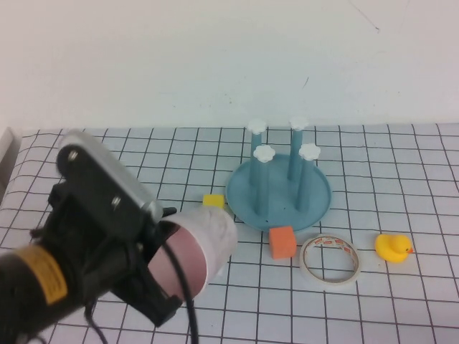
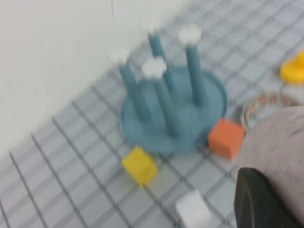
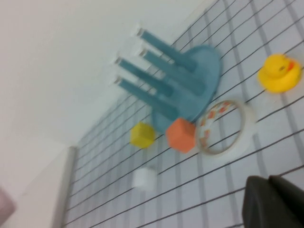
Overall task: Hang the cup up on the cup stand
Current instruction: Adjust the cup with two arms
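Left hand (image 1: 168, 269) gripping cup (image 1: 197, 247), raised on its side, near-left of stand (image 1: 280, 190). Right hand (image 3: 273, 202) barely visible, apparently off the bench (image 1: 401, 301); fully shut.

On the gridded tabletop (image 3: 266, 156) the cup stand (image 3: 183, 90) shows with its four pegs leaning across the view. Just beside its base lie an orange block (image 3: 181, 135) and a tape ring (image 3: 223, 127), with a yellow block (image 3: 142, 135), a white block (image 3: 144, 179) and a yellow duck (image 3: 279, 72) nearby. A dark part of the right hand (image 3: 273, 202) fills one corner.
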Tool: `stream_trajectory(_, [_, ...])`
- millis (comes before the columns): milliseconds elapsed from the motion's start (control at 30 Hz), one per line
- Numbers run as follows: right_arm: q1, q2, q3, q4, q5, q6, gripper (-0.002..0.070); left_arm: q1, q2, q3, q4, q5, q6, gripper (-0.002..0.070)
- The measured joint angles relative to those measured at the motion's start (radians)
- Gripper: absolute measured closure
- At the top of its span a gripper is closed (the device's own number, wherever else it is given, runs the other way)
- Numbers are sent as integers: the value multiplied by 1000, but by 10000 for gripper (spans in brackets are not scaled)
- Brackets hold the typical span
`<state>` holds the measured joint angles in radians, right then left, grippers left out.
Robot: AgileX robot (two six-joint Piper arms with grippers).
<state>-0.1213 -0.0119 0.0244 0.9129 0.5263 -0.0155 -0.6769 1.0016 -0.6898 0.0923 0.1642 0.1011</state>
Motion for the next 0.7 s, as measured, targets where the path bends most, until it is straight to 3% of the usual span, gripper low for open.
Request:
stream_trajectory(233, [0, 0, 2, 221, 92, -24, 678, 0, -22, 183, -33, -495, 53, 664])
stream_trajectory(367, [0, 0, 2, 391, 122, -73, 678, 0, 61, 203, -199, -795, 184, 664])
stream_trajectory(500, [0, 0, 2, 547, 155, -109, 678, 0, 177, 208, -324, -1075, 207, 664])
stream_trajectory(600, [0, 0, 2, 615, 179, -112, 678, 0, 259, 208, -322, -1242, 191, 664])
stream_trajectory(700, [0, 0, 2, 657, 193, -121, 675, 0, 327, 208, -255, -1284, 164, 664])
